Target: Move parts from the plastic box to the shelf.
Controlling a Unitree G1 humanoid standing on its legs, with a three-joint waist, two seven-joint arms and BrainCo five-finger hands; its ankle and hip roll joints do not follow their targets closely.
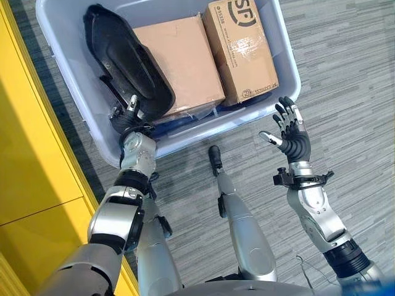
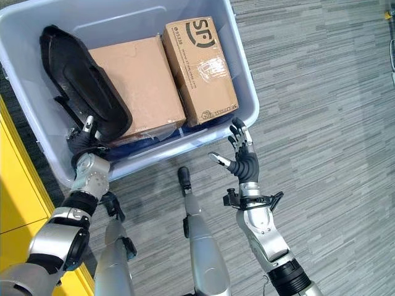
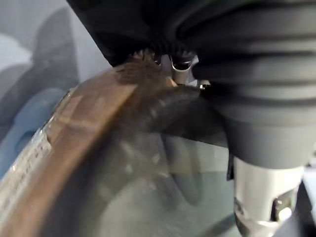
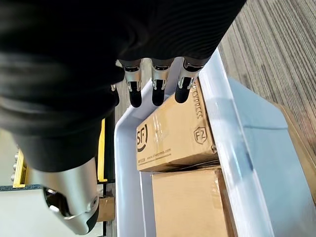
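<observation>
A pale blue-grey plastic box (image 2: 244, 92) stands on grey striped carpet (image 2: 327, 98), and it holds three parts. A black moulded part (image 2: 83, 86), long and curved, lies along the box's left side, leaning partly over a plain brown carton (image 2: 139, 83) in the middle. Just beside that carton, on the robot's right, lies a second brown carton (image 2: 200, 68) with black print and clear tape, set against the box's right wall. Something dark blue (image 2: 185, 132) shows under the cartons near the box's front wall. The left hand (image 2: 83, 137) reaches over the front left corner of the box and meets the near end of the black part; its fingers are mostly hidden against that part, so whether they grip it cannot be told, and the left wrist view shows the dark ribbed cover close to a brown carton edge. The right hand (image 2: 242, 157) hovers outside the box, just in front of its front right corner, fingers straight and spread, thumb apart, holding nothing. A yellow surface (image 1: 31, 154) borders the carpet on the robot's left.
</observation>
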